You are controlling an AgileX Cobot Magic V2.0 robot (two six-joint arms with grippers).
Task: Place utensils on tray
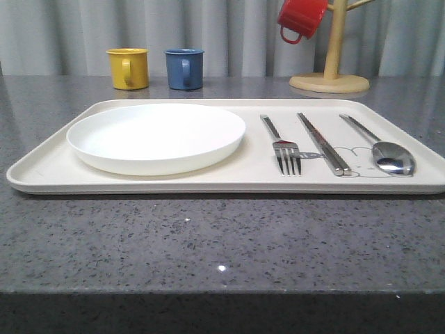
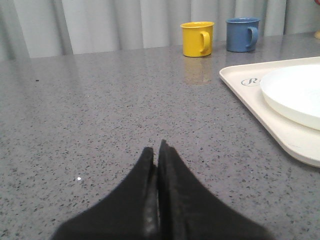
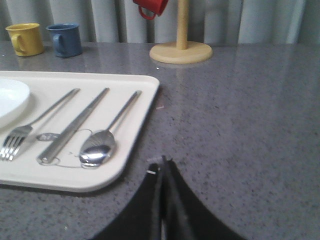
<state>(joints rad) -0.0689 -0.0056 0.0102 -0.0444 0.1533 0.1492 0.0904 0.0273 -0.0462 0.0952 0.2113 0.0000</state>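
- We see the fork (image 1: 281, 145), chopsticks (image 1: 323, 143) and spoon (image 1: 384, 149) lying side by side on the tray (image 1: 208, 182).
- Our right gripper (image 3: 161, 162), fingers together, sits on the table just beside the tray, near the spoon.
- Our left gripper (image 2: 156, 152), fingers together, is well apart from the utensils.

Utensils (image 1: 327, 145) on tray (image 1: 49, 170), right of plate (image 1: 156, 136)

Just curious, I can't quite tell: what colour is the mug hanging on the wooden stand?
Red. The hanging mug shows best in the front view.
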